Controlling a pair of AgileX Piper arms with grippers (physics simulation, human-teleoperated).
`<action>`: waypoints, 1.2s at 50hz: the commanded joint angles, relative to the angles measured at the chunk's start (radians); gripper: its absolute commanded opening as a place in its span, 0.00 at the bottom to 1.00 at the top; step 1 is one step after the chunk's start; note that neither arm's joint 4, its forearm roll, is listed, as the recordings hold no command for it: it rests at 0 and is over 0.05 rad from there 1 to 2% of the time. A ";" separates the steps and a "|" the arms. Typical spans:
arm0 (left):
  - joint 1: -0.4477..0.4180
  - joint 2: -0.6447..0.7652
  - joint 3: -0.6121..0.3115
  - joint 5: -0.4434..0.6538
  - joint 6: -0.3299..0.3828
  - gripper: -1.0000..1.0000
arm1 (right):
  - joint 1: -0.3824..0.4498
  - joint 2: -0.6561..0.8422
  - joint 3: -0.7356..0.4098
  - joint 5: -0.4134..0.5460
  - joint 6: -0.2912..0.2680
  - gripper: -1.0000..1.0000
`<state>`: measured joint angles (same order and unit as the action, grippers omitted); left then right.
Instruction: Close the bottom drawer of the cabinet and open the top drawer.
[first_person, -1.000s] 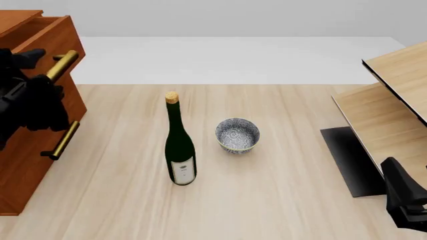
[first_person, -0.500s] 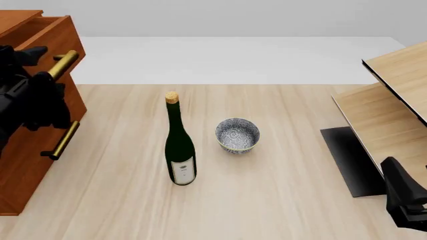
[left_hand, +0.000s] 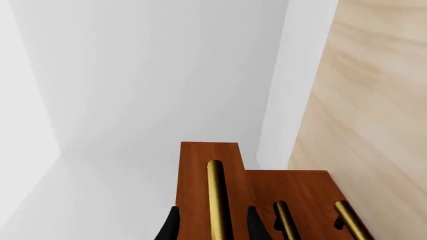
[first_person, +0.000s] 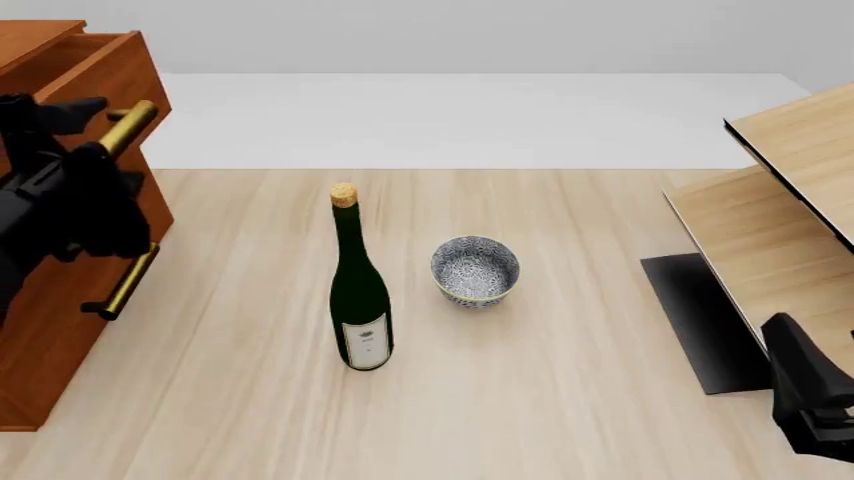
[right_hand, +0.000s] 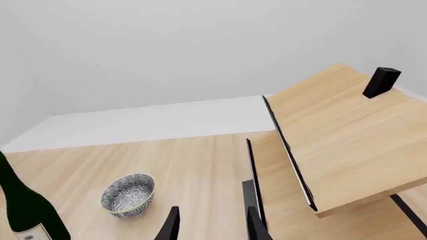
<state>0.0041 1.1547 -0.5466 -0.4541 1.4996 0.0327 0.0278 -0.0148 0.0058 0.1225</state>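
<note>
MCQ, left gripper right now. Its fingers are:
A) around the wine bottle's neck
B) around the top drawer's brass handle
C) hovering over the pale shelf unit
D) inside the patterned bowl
B: in the left wrist view the left gripper has a dark finger on each side of the top drawer's brass handle; the front view shows that arm at the cabinet.

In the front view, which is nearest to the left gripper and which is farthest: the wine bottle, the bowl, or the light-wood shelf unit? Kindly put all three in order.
Measured from the left gripper at the cabinet's top handle:
1. Wine bottle, standing left of the table's middle.
2. Bowl, just right of the bottle.
3. Shelf unit, at the far right edge.
</note>
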 joint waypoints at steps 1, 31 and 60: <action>-0.019 0.005 0.007 0.003 -0.021 1.00 | -0.001 -0.003 0.000 0.003 0.004 1.00; -0.086 -0.029 0.022 0.046 -0.068 1.00 | -0.005 -0.001 -0.004 0.004 0.016 1.00; -0.181 -0.123 -0.086 0.185 -0.148 1.00 | -0.020 0.012 -0.007 -0.005 0.047 1.00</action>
<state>-0.1456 1.0599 -0.5711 -0.3338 1.4035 0.0171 0.0338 -0.0210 0.0054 0.1583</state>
